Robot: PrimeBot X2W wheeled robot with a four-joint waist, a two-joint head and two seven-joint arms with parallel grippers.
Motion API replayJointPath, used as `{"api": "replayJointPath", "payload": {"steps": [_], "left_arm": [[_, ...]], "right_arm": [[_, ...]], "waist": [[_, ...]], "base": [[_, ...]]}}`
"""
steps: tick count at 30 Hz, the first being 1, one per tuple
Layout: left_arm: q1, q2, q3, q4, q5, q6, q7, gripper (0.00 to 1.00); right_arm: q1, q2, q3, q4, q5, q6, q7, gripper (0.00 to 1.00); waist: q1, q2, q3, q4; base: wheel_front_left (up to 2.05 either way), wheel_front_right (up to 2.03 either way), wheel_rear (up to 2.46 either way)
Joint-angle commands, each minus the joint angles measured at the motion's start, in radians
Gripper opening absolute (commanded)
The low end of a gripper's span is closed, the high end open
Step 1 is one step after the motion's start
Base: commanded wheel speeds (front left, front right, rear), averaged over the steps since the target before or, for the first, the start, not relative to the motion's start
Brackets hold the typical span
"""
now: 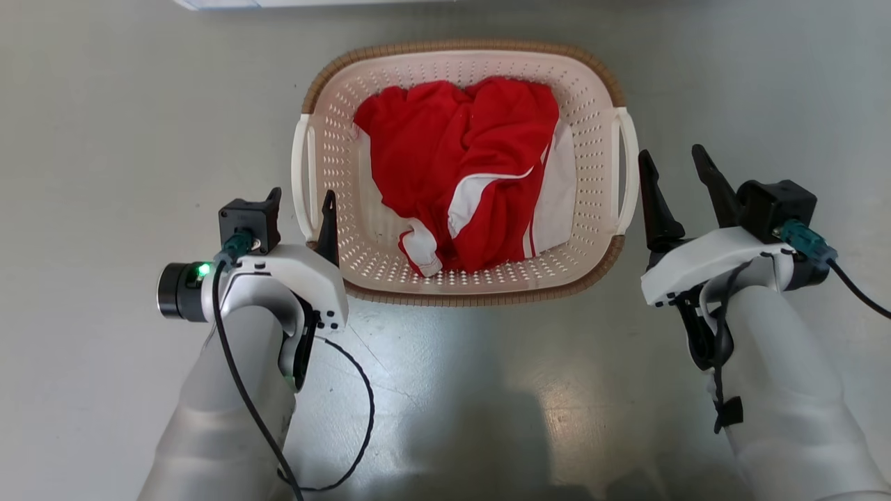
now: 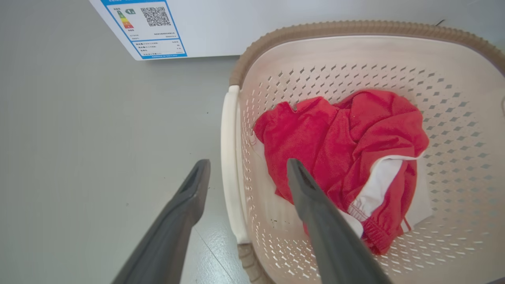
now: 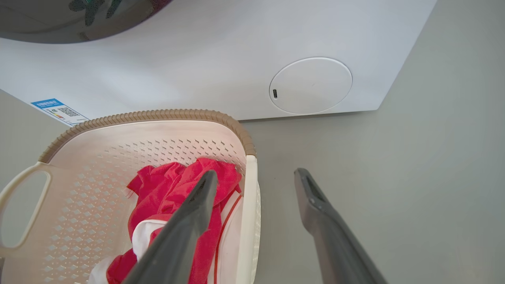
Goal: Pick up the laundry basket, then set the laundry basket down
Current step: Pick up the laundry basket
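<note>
Evidently nothing is lifted yet: the laundry basket [image 1: 459,47] is sitting on the floor [image 1: 104,104], both the left end effector [image 1: 303,212] and right end effector [image 1: 672,160] hovering spread apart by its handles [image 1: 301,174].

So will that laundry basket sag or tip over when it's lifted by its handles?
It probably stays stiff: the laundry basket looks like moulded, perforated plastic. It is likely light, holding just a red-and-white garment. That load sits near the middle, so tipping seems unlikely.
</note>
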Motion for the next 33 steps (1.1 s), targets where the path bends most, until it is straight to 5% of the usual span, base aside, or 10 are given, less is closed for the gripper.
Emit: {"api": "replayJointPath", "payload": {"steps": [1,33], "left_arm": [[-0.006,0.019,0.016,0.002,-0.008,-0.002,-0.006,1.00],[-0.195,0.019,-0.160,0.253,-0.186,0.001,-0.006,1.00]], "right_arm": [[0.006,0.010,0.030,0.002,0.011,0.007,-0.011,1.00],[-0.198,0.010,0.139,0.308,0.084,0.007,-0.011,1.00]], "waist": [[-0.0001,0.0000,0.011,0.002],[-0.0001,0.0000,0.130,0.031]], "base": [[0.00,0.00,0.00],[0.00,0.00,0.00]]}}
